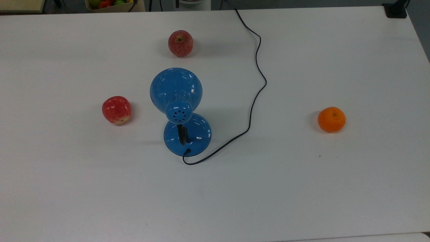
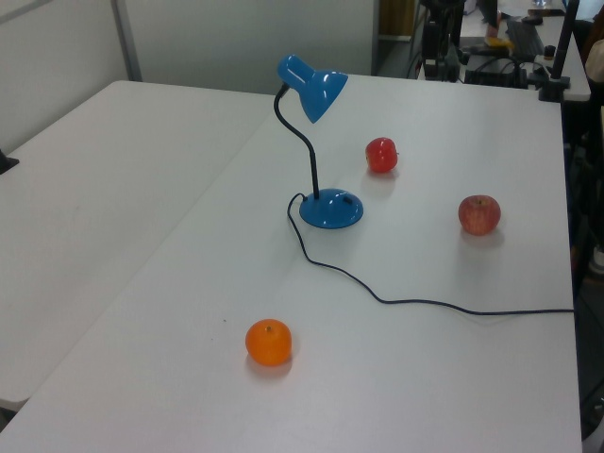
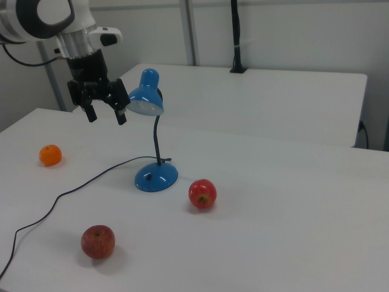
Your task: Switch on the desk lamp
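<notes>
Glossy blue desk lamp [image 3: 152, 134] upright on smooth white worktop [image 3: 273, 201], dome shade tilted, gripper [image 3: 105, 114] hovering beside it, jaws wide, empty.

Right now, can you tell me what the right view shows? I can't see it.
A blue desk lamp stands on a white table, and the robot's gripper hangs in the air with open jaws beside the shade. Two red apples and an orange lie around the lamp.
</notes>
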